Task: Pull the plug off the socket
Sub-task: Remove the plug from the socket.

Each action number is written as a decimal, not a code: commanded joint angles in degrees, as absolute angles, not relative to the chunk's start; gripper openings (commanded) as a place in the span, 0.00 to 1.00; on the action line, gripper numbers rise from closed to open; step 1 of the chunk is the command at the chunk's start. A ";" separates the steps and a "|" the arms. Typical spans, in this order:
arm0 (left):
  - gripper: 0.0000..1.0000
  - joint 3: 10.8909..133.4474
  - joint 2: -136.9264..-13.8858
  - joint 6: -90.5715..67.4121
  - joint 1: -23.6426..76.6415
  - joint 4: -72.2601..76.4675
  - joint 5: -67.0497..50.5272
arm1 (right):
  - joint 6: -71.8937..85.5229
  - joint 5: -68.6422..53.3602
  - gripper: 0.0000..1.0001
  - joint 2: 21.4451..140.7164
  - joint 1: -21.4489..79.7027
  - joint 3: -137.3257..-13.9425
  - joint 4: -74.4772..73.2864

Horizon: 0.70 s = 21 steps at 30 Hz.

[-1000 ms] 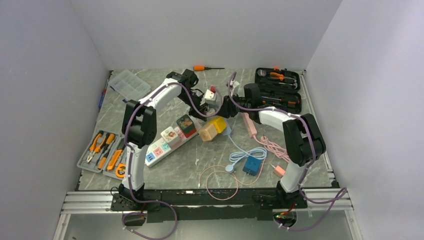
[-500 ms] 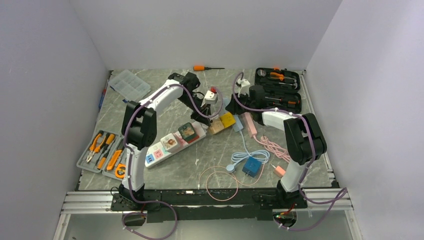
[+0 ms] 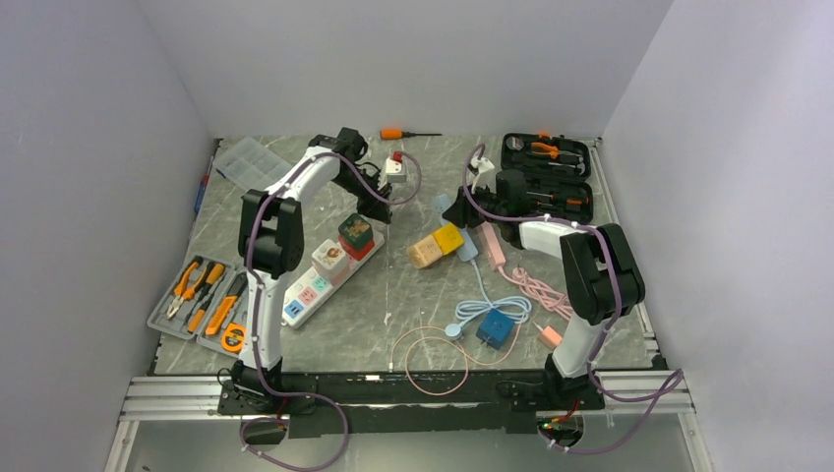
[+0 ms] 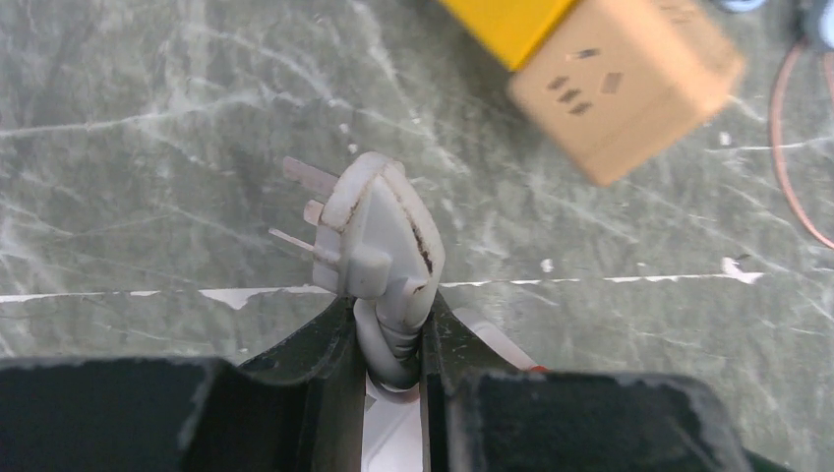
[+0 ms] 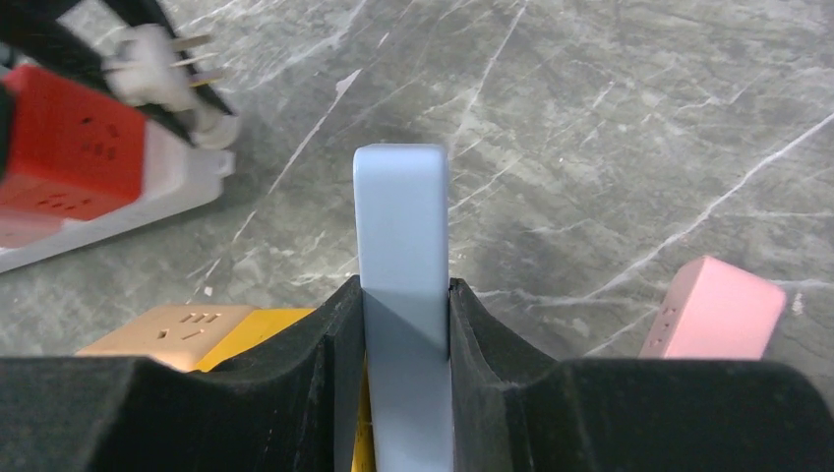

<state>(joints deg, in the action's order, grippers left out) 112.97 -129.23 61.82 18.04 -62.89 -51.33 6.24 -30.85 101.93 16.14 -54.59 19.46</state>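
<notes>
My left gripper (image 4: 388, 334) is shut on the neck of a white plug (image 4: 379, 231). The plug's bare prongs point left, into free air above the table. The tan socket cube (image 4: 629, 84) lies apart from it, up and to the right, joined to a yellow cube (image 4: 506, 20). In the top view the left gripper (image 3: 377, 206) hangs left of the tan socket cube (image 3: 425, 253). My right gripper (image 5: 401, 295) is shut on a light blue strip (image 5: 401, 226), beside the cubes. The right wrist view also shows the plug (image 5: 148, 64) at upper left.
A white power strip (image 3: 325, 275) carrying a red-green cube (image 3: 355, 234) lies left of centre. A pink strip (image 3: 490, 244), coiled cables and a blue charger (image 3: 495, 327) lie to the right. A black tool case (image 3: 546, 172) sits back right, a tool tray (image 3: 202, 305) at left.
The left gripper has drawn the plug back and left, away from the tan socket cube. The white power strip has slid left. The cubes and the right gripper shifted right.
</notes>
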 commanded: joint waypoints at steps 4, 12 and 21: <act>0.12 118.61 -131.00 49.91 19.13 -53.23 -45.97 | 12.78 -38.09 0.00 96.87 16.08 -52.30 24.33; 0.99 111.27 -127.27 42.48 20.02 -42.23 -37.90 | 15.96 -40.05 0.00 95.50 16.02 -50.95 26.10; 0.99 108.69 -117.54 42.30 20.03 -43.00 -39.24 | 17.24 -40.63 0.00 96.39 16.12 -52.35 25.28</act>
